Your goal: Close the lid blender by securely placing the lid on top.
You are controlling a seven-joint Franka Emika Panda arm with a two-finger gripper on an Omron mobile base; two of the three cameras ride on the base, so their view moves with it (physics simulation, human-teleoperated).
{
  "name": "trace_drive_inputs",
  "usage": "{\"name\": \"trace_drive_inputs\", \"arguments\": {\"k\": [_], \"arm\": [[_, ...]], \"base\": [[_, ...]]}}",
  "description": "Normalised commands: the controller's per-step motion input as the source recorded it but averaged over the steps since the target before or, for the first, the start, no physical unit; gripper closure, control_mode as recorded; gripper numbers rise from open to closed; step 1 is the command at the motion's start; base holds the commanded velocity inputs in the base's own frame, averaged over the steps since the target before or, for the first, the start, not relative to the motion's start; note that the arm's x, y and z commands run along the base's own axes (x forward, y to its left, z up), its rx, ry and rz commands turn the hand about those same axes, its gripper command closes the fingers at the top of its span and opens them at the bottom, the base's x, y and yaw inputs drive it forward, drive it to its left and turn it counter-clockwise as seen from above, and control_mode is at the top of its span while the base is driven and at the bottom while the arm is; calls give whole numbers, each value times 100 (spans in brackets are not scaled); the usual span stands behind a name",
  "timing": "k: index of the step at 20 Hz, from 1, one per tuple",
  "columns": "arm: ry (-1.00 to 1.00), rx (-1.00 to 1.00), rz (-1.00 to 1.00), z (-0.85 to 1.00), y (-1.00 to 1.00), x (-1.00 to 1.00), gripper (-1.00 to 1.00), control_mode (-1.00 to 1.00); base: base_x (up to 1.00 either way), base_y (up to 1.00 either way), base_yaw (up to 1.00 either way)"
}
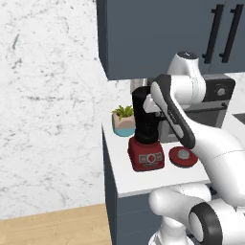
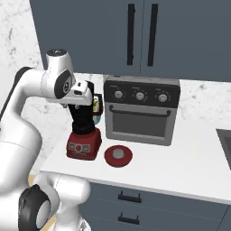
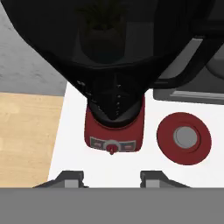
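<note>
The blender (image 1: pixel 145 129) stands upright near the counter's left end, a dark jar (image 3: pixel 113 52) on a red boxy base (image 3: pixel 114 131) with a light control panel. Its jar top is uncovered. The lid (image 3: pixel 184 138), a flat red disc with a grey centre, lies on the counter just right of the base (image 2: pixel 118 155) and apart from it. My gripper (image 3: pixel 111 177) hovers in front of the blender, looking down at it, with the hand (image 2: pixel 85 95) beside the jar's top. Its fingertips (image 3: pixel 72 177) stand wide apart with nothing between them, so it is open.
A grey-black oven (image 2: pixel 140 110) with knobs stands behind the lid, to the right of the blender. A small potted plant (image 1: pixel 124 119) sits behind the blender by the wall. Dark upper cabinets (image 2: pixel 135 31) hang overhead. The counter's left edge (image 3: pixel 59 127) drops to wooden floor.
</note>
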Motion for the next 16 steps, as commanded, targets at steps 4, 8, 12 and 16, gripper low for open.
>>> {"name": "trace_drive_inputs", "arguments": {"k": [4, 8, 12, 16], "arm": [[0, 0, -2, -2, -26, -16, -100, -100], [8, 2, -22, -22, -89, -27, -100, -100], [13, 5, -30, -45, -100, -26, -100, -100], [14, 1, -27, -67, -100, -18, -100, -100]], "base": [[0, 0, 0], [0, 0, 0], [0, 0, 0], [0, 0, 0]]}}
